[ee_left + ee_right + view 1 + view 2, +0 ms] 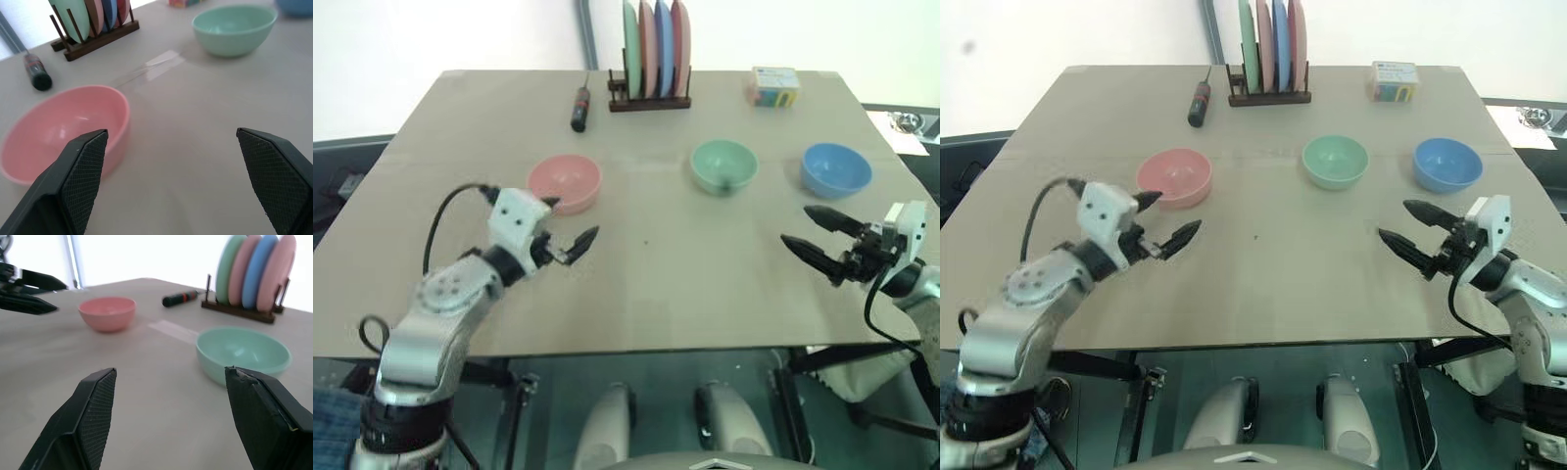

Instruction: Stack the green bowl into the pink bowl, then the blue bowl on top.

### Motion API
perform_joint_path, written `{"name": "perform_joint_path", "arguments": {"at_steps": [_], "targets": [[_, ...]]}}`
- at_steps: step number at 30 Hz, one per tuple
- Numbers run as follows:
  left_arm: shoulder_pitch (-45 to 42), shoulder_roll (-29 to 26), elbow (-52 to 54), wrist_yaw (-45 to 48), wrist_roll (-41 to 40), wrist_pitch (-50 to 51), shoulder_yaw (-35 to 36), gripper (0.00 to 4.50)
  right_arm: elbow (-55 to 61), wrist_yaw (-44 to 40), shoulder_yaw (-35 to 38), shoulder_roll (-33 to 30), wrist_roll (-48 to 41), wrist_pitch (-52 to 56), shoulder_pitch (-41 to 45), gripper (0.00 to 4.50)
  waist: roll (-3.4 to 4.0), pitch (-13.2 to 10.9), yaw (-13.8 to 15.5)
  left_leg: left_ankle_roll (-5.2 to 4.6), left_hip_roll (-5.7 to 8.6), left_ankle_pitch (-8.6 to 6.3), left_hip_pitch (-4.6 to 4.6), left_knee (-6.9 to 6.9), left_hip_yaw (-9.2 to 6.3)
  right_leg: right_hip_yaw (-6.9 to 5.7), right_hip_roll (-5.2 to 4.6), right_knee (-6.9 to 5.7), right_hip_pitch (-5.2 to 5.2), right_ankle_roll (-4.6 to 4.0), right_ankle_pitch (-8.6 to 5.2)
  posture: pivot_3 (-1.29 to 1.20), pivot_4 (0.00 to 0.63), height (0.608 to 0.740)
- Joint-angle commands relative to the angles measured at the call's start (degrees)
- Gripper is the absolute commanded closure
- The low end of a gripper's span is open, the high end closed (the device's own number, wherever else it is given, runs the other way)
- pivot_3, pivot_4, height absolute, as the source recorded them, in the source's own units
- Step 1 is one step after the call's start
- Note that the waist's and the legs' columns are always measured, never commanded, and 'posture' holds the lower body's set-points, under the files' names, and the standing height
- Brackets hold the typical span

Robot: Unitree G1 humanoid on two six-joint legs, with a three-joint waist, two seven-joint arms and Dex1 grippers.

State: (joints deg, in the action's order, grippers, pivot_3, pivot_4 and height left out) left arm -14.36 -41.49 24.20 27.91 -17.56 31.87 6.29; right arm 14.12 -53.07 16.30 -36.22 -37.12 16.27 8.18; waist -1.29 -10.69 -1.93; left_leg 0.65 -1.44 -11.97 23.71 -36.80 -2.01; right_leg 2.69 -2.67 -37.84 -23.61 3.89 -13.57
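Observation:
Three bowls stand apart in a row across the middle of the table: the pink bowl (564, 183) at the left, the green bowl (724, 165) in the centre and the blue bowl (835, 168) at the right. All three are empty and upright. My left gripper (573, 217) hovers open just in front of the pink bowl, pointing toward the table's middle. My right gripper (796, 224) is open in front of the blue bowl, aimed toward the green bowl (242, 352). Neither gripper holds anything. The left wrist view has the pink bowl (63, 127) close by its left finger.
A wooden rack (651, 59) with upright green, pink and blue plates stands at the table's back edge. A black screwdriver (579, 108) lies left of it. A small colourful box (775, 86) sits at the back right. Bare tabletop (675, 264) lies between the grippers.

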Motion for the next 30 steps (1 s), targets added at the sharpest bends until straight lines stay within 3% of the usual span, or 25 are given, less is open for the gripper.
{"name": "perform_joint_path", "arguments": {"at_steps": [1,10,24,27,30], "targets": [[-4.82,-1.56,-5.45,-0.09,4.5,-0.3,-2.31,0.0,3.48,1.22,0.55,0.15,-2.2,1.21,1.19,0.8,0.0,0.0,0.01,0.0,0.0,0.0,0.01,0.0,0.0,0.0,0.0,0.01,0.0,0.0,0.0,0.0,0.15,0.74],[-13.62,-1.4,-18.17,4.98,11.62,-3.33,-10.6,0.0,5.67,2.23,0.53,0.34,-3.1,1.62,1.94,0.8,-0.01,0.0,0.04,0.0,0.01,0.0,0.05,0.04,-0.01,-0.01,-0.01,0.05,-0.02,-0.12,0.1,0.0,0.15,0.74],[-29.55,1.82,-48.01,16.21,22.45,-14.13,-21.91,0.0,7.25,1.86,0.68,0.1,-3.73,1.64,1.09,0.8,-0.01,0.0,0.17,0.0,0.03,0.0,0.08,0.02,-0.03,-0.04,-0.01,0.01,-0.04,-0.17,0.14,0.0,0.15,0.74],[-31.07,2.2,-50.62,17.59,23.94,-15.87,-22.47,0.68,7.17,1.72,0.73,0.03,-3.53,1.49,0.86,0.77,-0.01,0.0,0.16,0.0,0.03,0.0,0.07,0.02,-0.01,-0.02,-0.01,0.0,-0.02,-0.15,0.13,0.0,0.15,0.74],[-31.95,2.83,-51.78,18.22,24.38,-16.79,-22.27,1.76,7.11,1.69,0.75,-0.04,-3.41,1.45,0.88,0.77,-0.01,0.0,0.16,-0.01,0.03,0.0,0.07,0.02,-0.02,-0.03,-0.01,-0.01,-0.03,-0.16,0.14,0.0,0.15,0.74]]}}
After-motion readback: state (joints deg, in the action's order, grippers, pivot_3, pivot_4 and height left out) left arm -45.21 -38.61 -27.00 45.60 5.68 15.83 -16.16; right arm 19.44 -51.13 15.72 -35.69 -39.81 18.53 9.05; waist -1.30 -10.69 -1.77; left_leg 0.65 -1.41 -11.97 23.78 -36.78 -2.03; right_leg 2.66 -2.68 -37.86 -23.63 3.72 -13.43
